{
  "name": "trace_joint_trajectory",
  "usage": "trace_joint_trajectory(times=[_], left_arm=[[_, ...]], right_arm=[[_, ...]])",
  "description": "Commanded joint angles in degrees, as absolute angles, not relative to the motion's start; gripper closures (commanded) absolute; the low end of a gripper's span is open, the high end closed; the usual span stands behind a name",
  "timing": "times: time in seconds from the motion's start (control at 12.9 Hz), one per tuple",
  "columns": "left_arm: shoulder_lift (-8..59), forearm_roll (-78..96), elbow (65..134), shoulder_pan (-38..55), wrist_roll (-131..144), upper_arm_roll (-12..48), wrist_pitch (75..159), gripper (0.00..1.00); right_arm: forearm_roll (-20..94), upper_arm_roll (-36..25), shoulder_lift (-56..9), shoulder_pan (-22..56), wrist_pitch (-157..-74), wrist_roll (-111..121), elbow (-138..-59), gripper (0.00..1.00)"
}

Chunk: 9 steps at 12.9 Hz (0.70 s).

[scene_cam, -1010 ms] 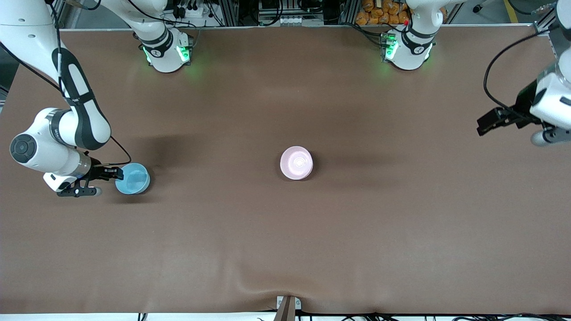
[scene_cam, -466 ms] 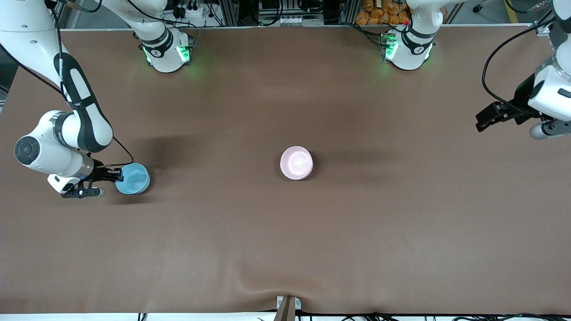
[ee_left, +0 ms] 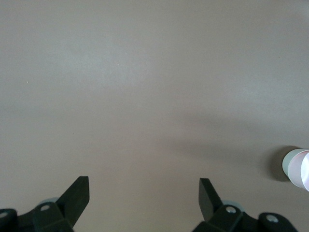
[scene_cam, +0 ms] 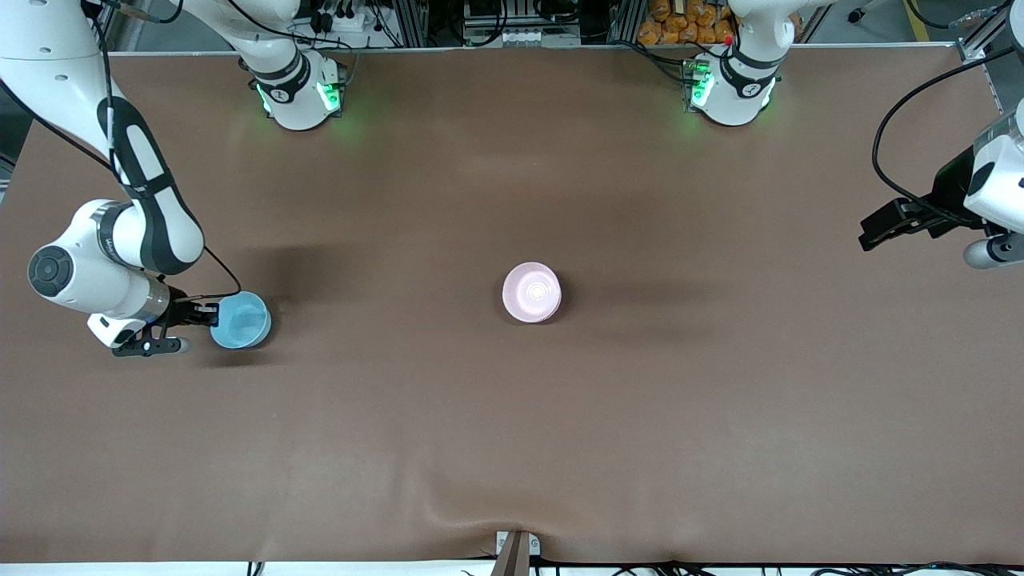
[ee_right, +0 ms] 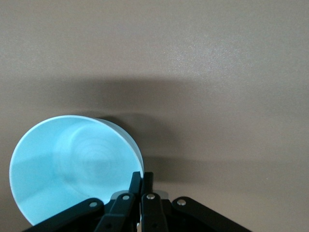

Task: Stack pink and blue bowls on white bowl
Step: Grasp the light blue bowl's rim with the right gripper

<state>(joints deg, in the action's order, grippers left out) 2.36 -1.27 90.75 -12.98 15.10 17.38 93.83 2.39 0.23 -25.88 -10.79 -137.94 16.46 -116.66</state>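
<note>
Right gripper stays pinched on the blue bowl rim, nudged slightly toward the pink bowl at mid-table; left gripper, fingers wide, still hangs high.

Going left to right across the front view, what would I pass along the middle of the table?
Right gripper shut on the light sky blue round bowl → pale pink round bowl → left gripper, jaws open.

Right gripper pinching blue bowl rim, brown table
</note>
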Motion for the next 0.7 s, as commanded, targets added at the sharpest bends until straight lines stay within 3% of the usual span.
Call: trace_joint_trajectory(times=[0.0,0.23,0.39,0.62], left_arm=[[2.6,-0.7,89.1,-12.6,14.4,18.6,92.4,0.00],[2.5,-0.6,87.5,-12.5,14.7,20.7,92.4,0.00],[2.7,-0.7,87.5,-12.3,14.4,20.7,92.4,0.00],[2.7,-0.6,87.9,-12.3,15.1,20.7,92.3,0.00]], right_arm=[[3.5,1.3,-25.3,-11.6,-134.1,17.8,-115.0,1.00],[12.8,1.6,-22.5,-10.0,-122.2,17.2,-110.7,1.00],[13.8,1.7,-20.9,-8.4,-120.9,12.3,-110.7,1.00],[13.8,1.7,-17.2,0.5,-118.7,-6.5,-110.7,1.00]])
